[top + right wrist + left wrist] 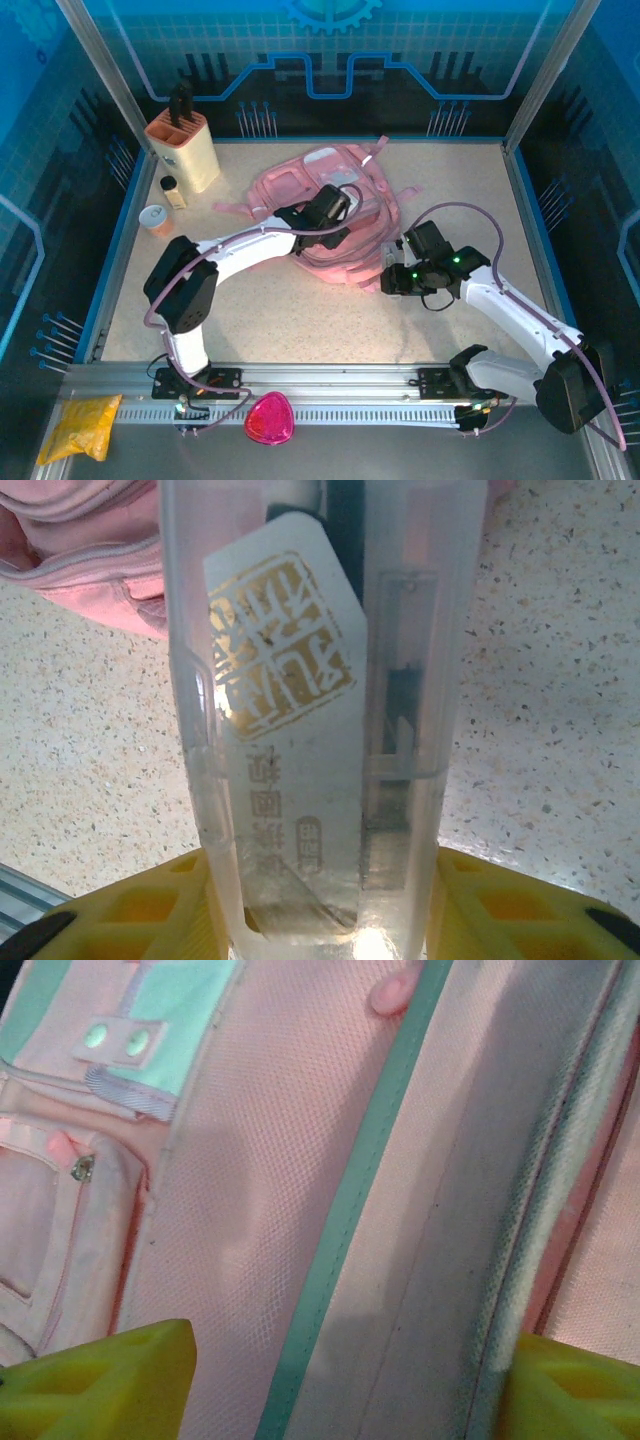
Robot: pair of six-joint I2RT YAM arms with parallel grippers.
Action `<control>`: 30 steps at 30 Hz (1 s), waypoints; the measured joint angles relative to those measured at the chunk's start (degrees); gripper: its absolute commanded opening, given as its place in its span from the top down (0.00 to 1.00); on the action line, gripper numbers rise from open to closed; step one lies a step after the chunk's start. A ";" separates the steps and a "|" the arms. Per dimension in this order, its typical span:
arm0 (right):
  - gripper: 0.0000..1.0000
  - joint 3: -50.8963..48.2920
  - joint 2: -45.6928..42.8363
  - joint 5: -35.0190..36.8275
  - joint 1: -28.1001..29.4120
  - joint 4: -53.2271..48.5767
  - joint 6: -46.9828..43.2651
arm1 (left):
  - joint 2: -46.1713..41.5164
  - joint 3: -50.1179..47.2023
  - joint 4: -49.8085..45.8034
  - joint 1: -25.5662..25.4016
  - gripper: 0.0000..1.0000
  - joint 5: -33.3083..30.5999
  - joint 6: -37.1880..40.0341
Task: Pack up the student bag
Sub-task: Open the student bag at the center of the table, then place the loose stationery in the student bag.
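Pink student bag (285, 185) lies at the centre-rear of the bench (300, 320). Left fingers (110, 1380) are spread wide over its fabric, gripping nothing. Right fingers (140, 910) clamp a clear plastic case (320, 730) just beside the bag.

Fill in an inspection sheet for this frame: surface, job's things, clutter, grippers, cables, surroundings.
Surface: speckled beige table, no spills seen.
Job's things: student bag lying mid-table; clear case held beside it.
Clutter: tool holder, small bottle and cup back left; yellow pouch and magenta pouch at the near edge.
Grippers: left gripper open over the bag; right gripper shut on the clear case.
Cables: cables loop along both arms, no snag seen.
Surroundings: blue panels, metal frame.
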 measured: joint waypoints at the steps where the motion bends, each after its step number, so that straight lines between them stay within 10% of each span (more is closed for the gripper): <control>1: 0.54 0.02 0.04 -0.22 0.00 0.28 -0.02 | -0.46 -0.20 0.09 0.48 0.29 0.94 -0.70; 12: 0.53 3.48 7.02 -2.89 -0.76 4.13 -0.02 | -0.90 -0.26 0.46 1.55 1.00 7.80 -7.82; 30: 0.52 15.82 22.32 -6.93 -9.60 10.29 0.44 | -1.57 -0.22 4.94 -2.91 1.00 15.85 -39.10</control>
